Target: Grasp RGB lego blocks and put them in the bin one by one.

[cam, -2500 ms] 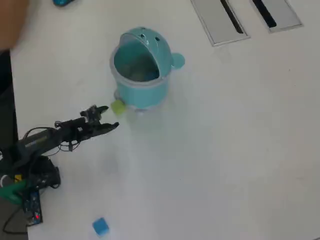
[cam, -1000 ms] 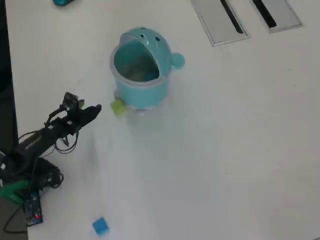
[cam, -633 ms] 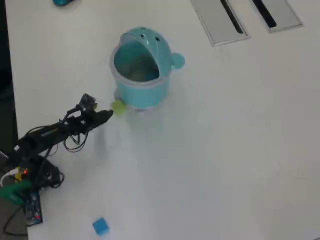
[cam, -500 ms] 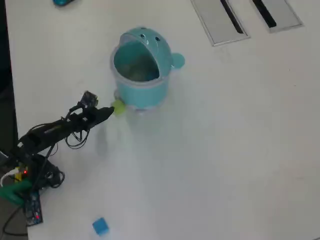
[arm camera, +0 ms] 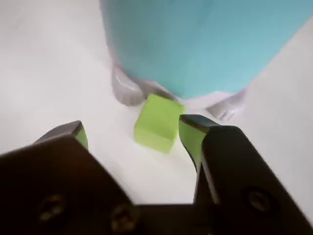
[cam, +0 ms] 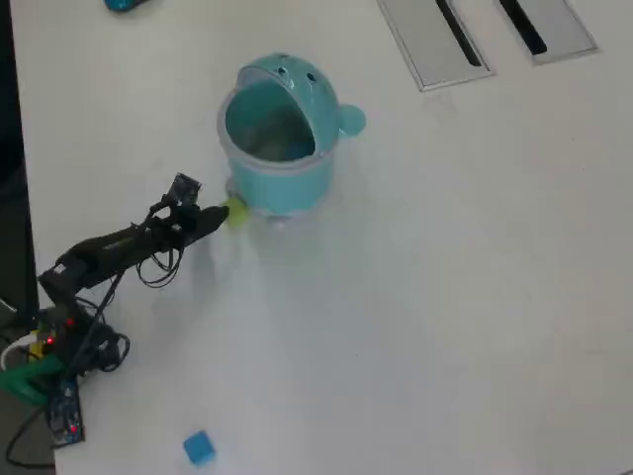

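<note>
The hand (arm camera: 132, 134) gapes wide and empty around the yellow-green block (arm camera: 158, 122), lying against the bin (cam: 278, 148) at its seven o'clock; blue block (cam: 198, 447) waits on the tabletop (cam: 445, 297); red possibly binned.

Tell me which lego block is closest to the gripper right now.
The yellow-green block, lying against the bin's base right ahead of the open gripper; the blue block sits far off near the table's edge.

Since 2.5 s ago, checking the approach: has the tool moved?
Yes. In the overhead view the tool moved up toward the bin, reaching the yellow-green block.
</note>
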`<act>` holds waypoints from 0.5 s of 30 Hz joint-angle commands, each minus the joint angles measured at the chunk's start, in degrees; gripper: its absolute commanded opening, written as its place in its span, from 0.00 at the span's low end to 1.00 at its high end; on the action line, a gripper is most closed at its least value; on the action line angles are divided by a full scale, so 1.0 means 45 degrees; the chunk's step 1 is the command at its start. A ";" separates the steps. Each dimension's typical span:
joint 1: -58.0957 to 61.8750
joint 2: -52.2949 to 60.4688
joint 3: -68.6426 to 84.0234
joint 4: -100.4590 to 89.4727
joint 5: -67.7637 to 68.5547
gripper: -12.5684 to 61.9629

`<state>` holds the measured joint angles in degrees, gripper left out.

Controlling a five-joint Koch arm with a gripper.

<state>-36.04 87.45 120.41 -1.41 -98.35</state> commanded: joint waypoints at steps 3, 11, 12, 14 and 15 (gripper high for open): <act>-0.0039 -0.0762 -0.1523 -0.0957 -0.0039 0.62; 0.0156 -0.1719 -0.1953 -0.1074 -0.0039 0.62; 0.0195 -0.1855 -0.2051 -0.1074 -0.0020 0.62; 0.0312 -0.2051 -0.2227 -0.1074 -0.0020 0.62; 0.0352 -0.2168 -0.2344 -0.1074 -0.0020 0.62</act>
<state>-35.07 77.34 114.70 -3.08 -98.35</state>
